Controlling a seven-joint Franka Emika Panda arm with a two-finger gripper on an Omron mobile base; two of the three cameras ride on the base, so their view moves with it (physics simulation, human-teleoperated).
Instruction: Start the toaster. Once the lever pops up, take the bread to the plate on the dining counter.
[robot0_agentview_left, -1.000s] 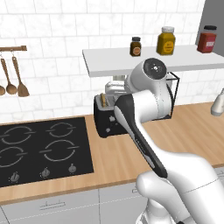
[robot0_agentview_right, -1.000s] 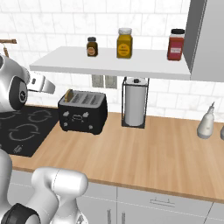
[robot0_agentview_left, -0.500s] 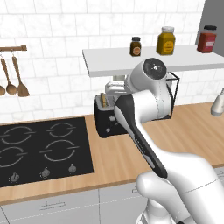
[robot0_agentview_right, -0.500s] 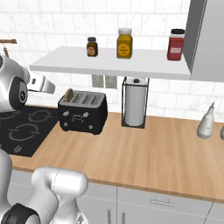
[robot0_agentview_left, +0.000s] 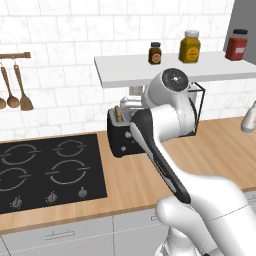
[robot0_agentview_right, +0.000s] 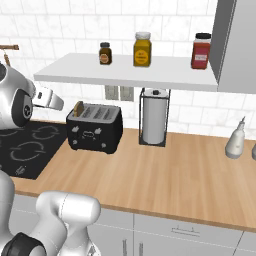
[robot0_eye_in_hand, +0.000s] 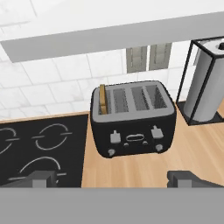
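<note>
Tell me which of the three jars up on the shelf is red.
The red jar at the right end of the shelf, next to the grey cabinet. The middle jar is yellow and the small left jar is dark brown.

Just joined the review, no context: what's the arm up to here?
The arm is lined up on the toaster, which stands on the wood worktop beside the hob. The gripper hangs open in front of it, touching nothing. The bread stands in the leftmost slot, sticking up, so the toaster doesn't look started. A paper towel holder stands to the toaster's right.
</note>
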